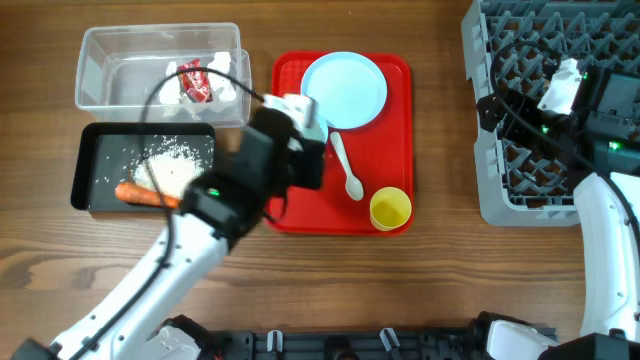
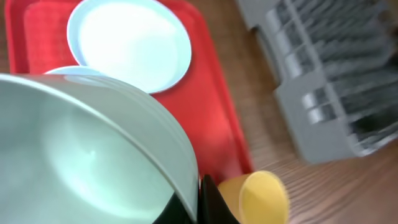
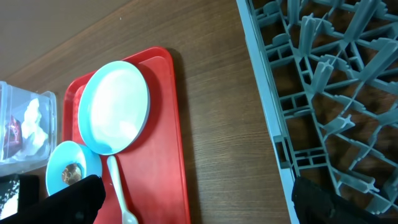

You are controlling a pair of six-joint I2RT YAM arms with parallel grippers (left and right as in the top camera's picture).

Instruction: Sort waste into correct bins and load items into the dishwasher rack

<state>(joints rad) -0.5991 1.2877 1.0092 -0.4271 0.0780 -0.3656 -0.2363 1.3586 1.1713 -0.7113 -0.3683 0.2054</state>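
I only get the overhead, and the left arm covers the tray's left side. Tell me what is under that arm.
Observer: The left wrist view shows a mint-green bowl filling the foreground, with a dark finger against its rim. It looks held.
Operator: Check for anything below it.
Observer: The right wrist view shows a pale blue bowl on the red tray, beside the white spoon.
Operator: Say whether that bowl is empty.
Observer: It is not. A small brown lump sits inside it.
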